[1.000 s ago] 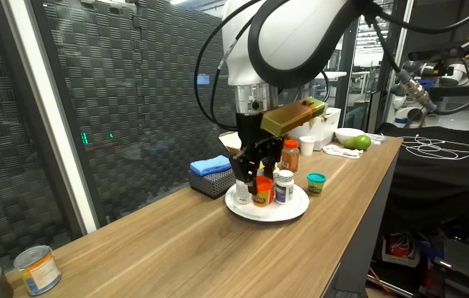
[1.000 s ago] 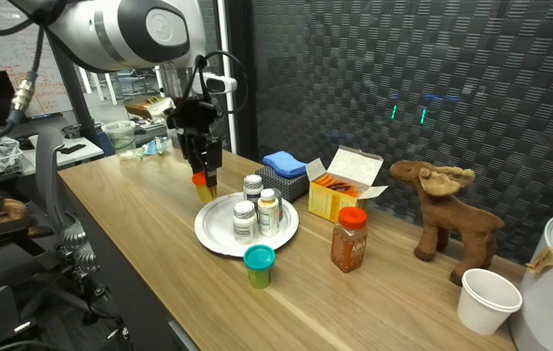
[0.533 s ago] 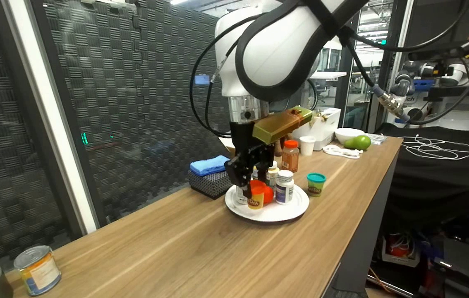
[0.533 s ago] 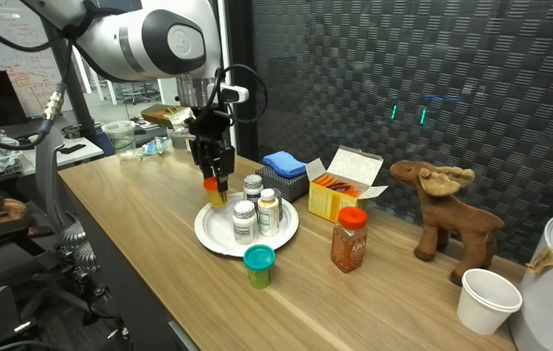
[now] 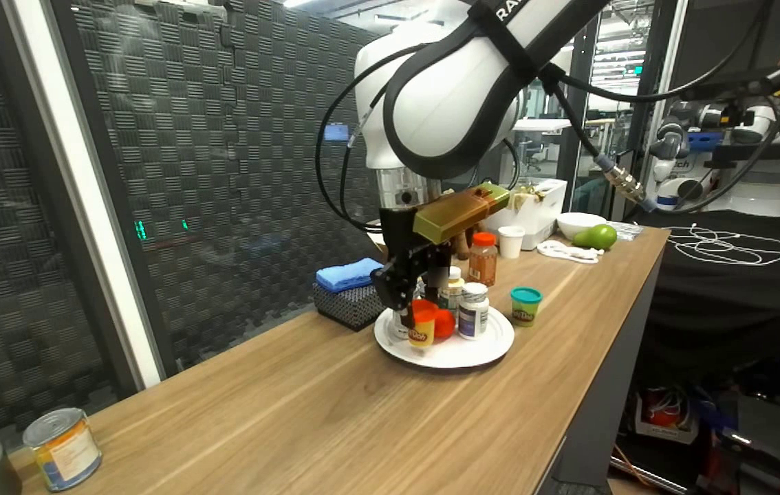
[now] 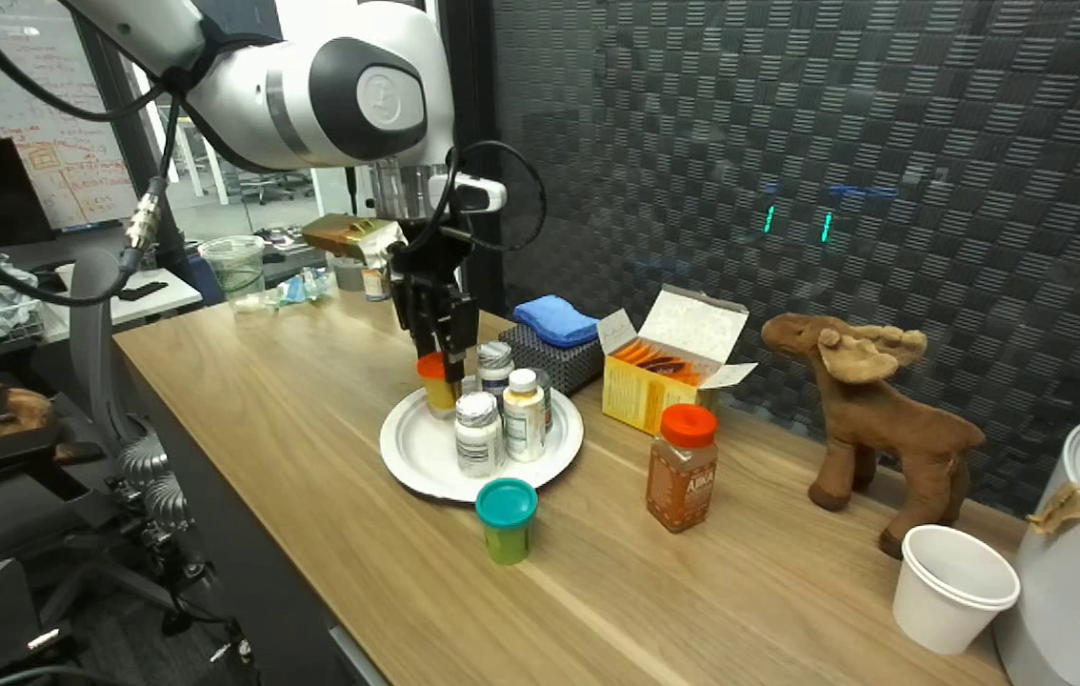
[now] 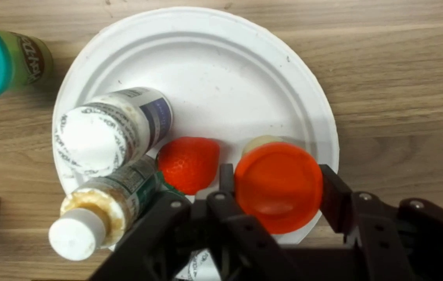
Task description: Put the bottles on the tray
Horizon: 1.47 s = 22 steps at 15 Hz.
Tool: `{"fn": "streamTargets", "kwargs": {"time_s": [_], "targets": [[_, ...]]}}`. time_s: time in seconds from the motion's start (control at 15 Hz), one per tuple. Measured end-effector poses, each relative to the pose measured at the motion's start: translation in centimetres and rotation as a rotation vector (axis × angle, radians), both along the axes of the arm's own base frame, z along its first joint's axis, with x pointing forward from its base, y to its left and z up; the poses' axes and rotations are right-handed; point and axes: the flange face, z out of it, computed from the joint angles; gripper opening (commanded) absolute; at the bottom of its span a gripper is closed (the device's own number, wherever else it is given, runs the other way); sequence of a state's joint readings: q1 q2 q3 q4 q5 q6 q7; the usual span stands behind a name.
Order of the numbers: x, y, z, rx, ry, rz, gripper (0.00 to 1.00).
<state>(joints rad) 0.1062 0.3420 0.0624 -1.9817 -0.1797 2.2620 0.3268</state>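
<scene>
My gripper (image 7: 278, 185) is shut on a yellow tub with a red-orange lid (image 7: 278, 187). It holds the tub upright over the white round tray (image 6: 416, 457), at the edge farthest from the teal-lidded tub. Whether the tub's base touches the tray I cannot tell. On the tray stand a white bottle with a printed cap (image 6: 479, 446), a slim bottle with a white cap (image 6: 525, 431) and a further white bottle (image 6: 495, 370). A dark bottle (image 6: 544, 395) is mostly hidden behind the slim one. In the wrist view my gripper partly covers the bottles at the bottom.
A red strawberry-like item (image 7: 190, 164) lies on the tray beside my finger. A green tub with a teal lid (image 6: 507, 519) and an orange-capped jar (image 6: 682, 467) stand near the tray. A dark box with a blue cloth (image 6: 554, 353) and a yellow box (image 6: 659, 376) stand by the wall.
My gripper has carried the yellow tub a short way farther in over the tray, and a little lower. The bottles on the tray have not moved.
</scene>
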Motion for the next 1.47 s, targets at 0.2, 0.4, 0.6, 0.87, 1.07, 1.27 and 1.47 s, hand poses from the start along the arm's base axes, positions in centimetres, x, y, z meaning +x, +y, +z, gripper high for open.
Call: {"fn": "streamTargets", "kwargs": {"time_s": [0.2,0.4,0.6,0.87,1.07,1.27,1.47], "targets": [[0.4,-0.4,-0.2,-0.002,0.000,-0.002,0.29],[0.6,-0.5,-0.7,-0.002,0.007,0.005,0.29],[0.5,-0.3,-1.7,-0.003,0.024,0.021,0.29],[0.6,0.0,-2.2,-0.004,0.033,0.033,0.29],[0.8,0.2,-2.2,-0.003,0.030,0.036,0.29],[0.9,0.4,-2.1,-0.003,0.026,0.038,0.29],[1.1,0.5,-2.0,-0.002,0.023,0.039,0.29]]}}
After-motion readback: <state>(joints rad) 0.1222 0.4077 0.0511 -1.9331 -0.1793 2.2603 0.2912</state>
